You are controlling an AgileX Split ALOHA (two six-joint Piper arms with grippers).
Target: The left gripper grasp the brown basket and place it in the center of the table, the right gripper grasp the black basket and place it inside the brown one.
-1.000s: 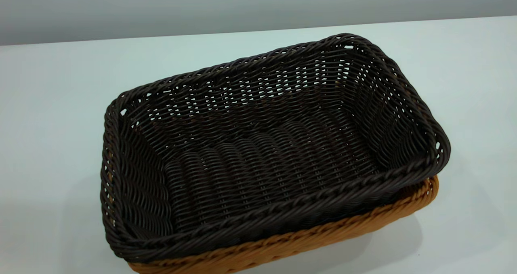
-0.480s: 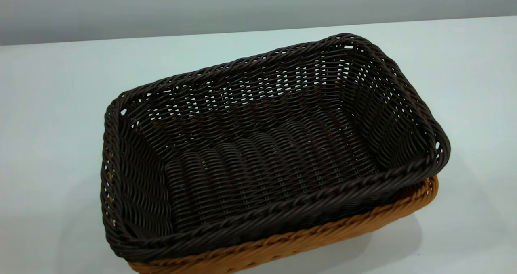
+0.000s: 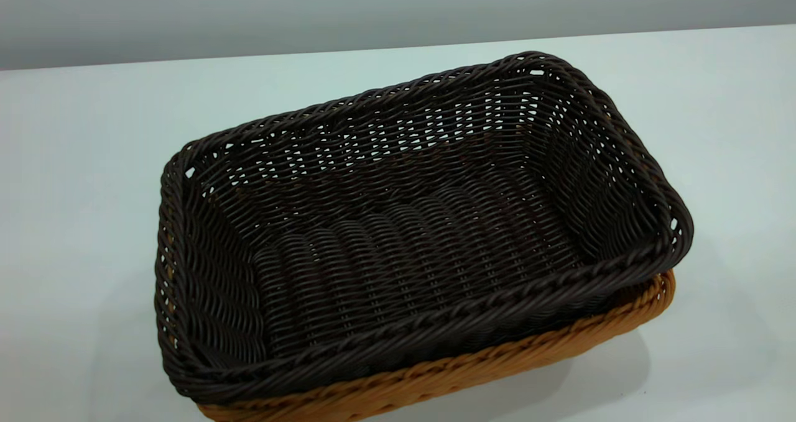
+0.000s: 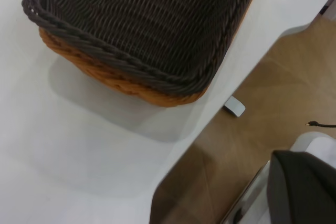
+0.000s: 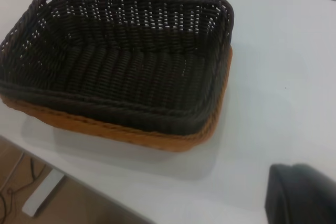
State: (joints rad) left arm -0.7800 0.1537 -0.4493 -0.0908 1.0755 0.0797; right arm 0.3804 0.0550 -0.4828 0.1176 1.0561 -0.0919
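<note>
Exterior view, nearest first: we see the brown basket point(image 3: 472, 366) as an orange-tan braided rim along the front, resting on the white bench point(image 3: 93, 161). The black basket point(image 3: 398, 235) sits nested inside it, its dark rim riding above the tan one and overhanging slightly at the front right corner.

Neither claw shows clearly in any view, so we cannot tell whether either is open or closed. A dark shape fills a corner of each wrist view; we cannot say what it is.

We judge the nesting done. Risks: an arm passing low could snag the raised rim and drag both baskets, which lie close to the bench edge in the wrist views.

No brand, label or writing is legible.
</note>
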